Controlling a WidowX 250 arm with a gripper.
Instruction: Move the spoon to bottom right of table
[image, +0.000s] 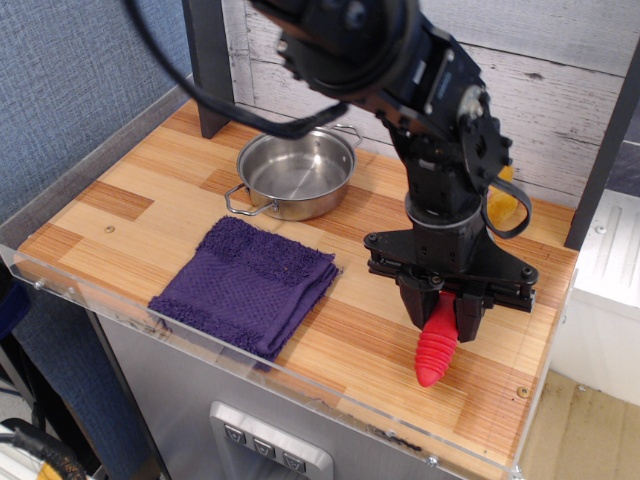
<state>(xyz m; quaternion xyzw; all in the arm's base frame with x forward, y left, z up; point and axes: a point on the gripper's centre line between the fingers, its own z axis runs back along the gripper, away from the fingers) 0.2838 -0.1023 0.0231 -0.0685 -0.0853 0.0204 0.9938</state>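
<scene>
The spoon's thick ribbed red handle (436, 352) points down toward the front right of the wooden table (150, 215). Its metal bowl is hidden behind the gripper. My black gripper (443, 312) is shut on the handle's upper end and holds the spoon just above the planks near the front right corner. I cannot tell if the handle tip touches the wood.
A purple towel (245, 284) lies at the front middle. A steel pot (295, 173) stands behind it. A yellow plush toy (505, 205) is mostly hidden behind the arm at the back right. A clear acrylic rim (300, 385) runs along the front edge.
</scene>
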